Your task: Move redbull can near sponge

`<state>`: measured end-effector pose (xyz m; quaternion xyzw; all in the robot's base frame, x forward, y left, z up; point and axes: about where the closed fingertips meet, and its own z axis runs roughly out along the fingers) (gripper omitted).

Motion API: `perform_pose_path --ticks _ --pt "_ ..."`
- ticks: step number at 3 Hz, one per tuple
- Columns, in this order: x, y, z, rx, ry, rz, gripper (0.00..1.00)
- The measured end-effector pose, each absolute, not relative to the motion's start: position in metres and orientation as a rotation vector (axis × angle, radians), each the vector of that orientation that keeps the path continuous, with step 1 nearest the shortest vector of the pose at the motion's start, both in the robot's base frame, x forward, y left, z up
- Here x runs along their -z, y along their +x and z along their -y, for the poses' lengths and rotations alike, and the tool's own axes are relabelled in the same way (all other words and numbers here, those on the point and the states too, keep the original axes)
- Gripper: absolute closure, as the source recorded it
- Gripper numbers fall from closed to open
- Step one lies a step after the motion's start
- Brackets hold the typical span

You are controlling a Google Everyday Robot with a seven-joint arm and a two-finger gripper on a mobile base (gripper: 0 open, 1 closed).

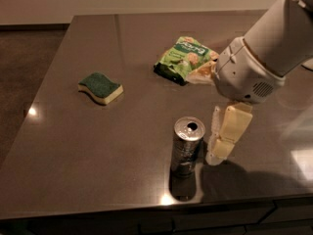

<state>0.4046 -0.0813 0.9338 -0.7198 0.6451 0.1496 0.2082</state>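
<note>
Camera view: slim silver redbull can (188, 146) stands upright, cream gripper (218, 151) just beside it, wide open. Green-topped yellow sponge (100, 87) lies well apart from the can.

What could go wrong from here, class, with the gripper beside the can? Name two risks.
The gripper hangs right beside the tall, slim can; a sideways nudge could tip it. The can stands near the table's front edge; tipped, it might roll off, far from the sponge.
</note>
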Motion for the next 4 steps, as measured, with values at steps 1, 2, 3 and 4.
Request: perform_pose_path --ticks 1,2,3,4 --pt "-0.927 0.393 0.067 -0.474 -2.037 -1.736 0.0" --pt "-0.925 0.386 0.057 -0.515 -2.057 -1.695 0.01" --pt "-0.922 0.38 0.051 -0.55 -2.079 -1.659 0.2" --pt "-0.922 0.378 0.049 -0.559 -2.087 -1.644 0.43"
